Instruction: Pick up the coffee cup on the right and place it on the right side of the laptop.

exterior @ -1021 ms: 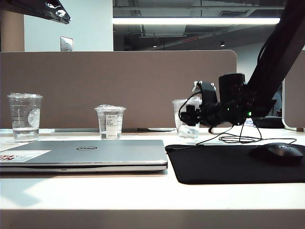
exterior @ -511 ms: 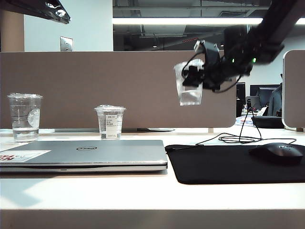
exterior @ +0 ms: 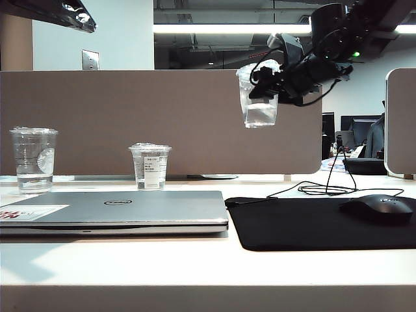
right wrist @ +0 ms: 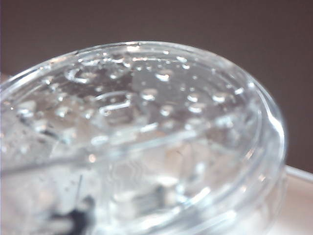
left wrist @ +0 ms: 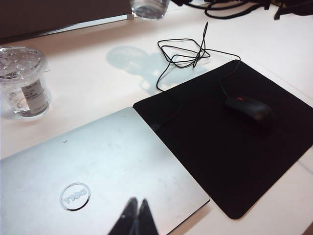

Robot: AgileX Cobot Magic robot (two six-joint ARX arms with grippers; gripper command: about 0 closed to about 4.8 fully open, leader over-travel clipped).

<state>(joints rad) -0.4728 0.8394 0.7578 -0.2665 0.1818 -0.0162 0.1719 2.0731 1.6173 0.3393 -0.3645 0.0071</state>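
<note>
The right gripper pinches the coffee cup high at upper right, well above the mouse mat; the left gripper, pressed together, hovers over the laptop.

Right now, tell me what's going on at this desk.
The right gripper holds the coffee cup in the air, high above the black mouse mat, with some liquid in the cup's bottom. The closed laptop lies to the left of the mat, with two other clear cups behind it. The left gripper hovers shut over the laptop lid, holding nothing.
</note>
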